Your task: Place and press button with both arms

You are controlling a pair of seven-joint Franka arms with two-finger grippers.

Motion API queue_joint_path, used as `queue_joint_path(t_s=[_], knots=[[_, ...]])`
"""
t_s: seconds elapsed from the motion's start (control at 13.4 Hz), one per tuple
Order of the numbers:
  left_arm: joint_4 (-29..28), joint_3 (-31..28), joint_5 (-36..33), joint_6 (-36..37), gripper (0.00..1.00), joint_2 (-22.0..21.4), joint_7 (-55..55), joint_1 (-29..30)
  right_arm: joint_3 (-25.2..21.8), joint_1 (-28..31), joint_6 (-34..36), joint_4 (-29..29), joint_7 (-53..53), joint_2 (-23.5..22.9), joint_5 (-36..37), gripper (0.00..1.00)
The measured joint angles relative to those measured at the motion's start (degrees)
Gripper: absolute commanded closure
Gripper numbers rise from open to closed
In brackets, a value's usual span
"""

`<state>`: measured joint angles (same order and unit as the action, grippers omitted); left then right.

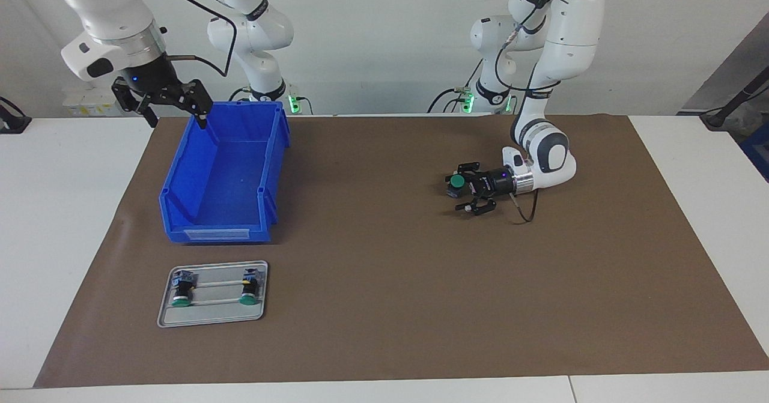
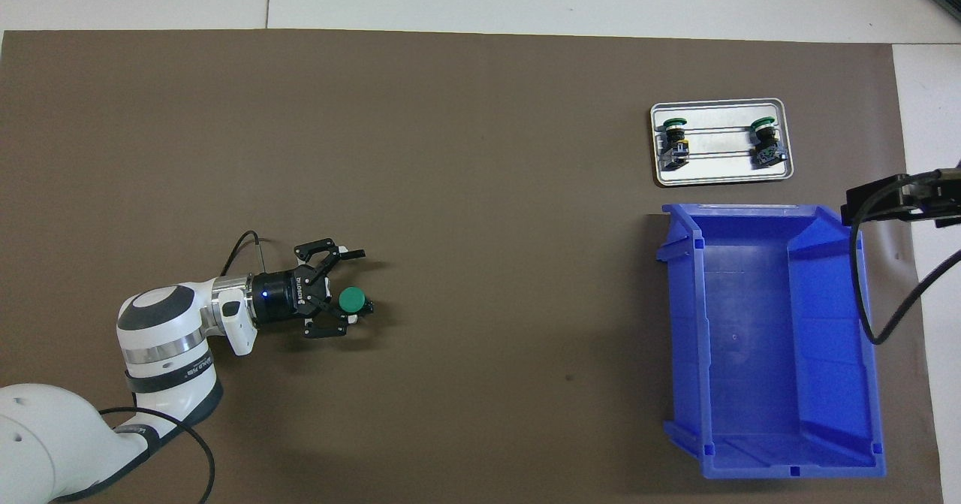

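A green-capped button (image 1: 457, 181) (image 2: 350, 299) stands upright on the brown mat toward the left arm's end of the table. My left gripper (image 1: 455, 194) (image 2: 362, 280) lies low and level around it, open. The button is close to one finger, with a wide gap to the other. My right gripper (image 1: 177, 118) waits open in the air over the blue bin's rim at the end farthest from the robots. Only its edge (image 2: 890, 197) shows in the overhead view.
The blue bin (image 1: 222, 233) (image 2: 679, 324) stands toward the right arm's end. Farther from the robots than the bin, a metal tray (image 1: 210, 318) (image 2: 721, 177) carries two more green-capped buttons (image 1: 180, 292) (image 1: 248, 289). Brown mat (image 1: 372, 271) covers the table's middle.
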<state>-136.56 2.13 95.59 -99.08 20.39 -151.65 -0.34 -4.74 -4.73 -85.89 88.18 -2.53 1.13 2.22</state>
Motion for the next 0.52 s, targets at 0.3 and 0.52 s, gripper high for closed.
queue_joint_path(t_s=[0.3, 0.52], knots=[[-2.2, -0.1, -0.1, 0.0, 0.02, -0.3, -0.5, 0.0, 0.0, 0.0, 0.0, 0.0, 0.0, 0.0, 0.0, 0.00], [-3.9, -0.1, -0.1, 0.0, 0.01, -0.7, -1.5, 0.0, 0.0, 0.0, 0.0, 0.0, 0.0, 0.0, 0.0, 0.00]])
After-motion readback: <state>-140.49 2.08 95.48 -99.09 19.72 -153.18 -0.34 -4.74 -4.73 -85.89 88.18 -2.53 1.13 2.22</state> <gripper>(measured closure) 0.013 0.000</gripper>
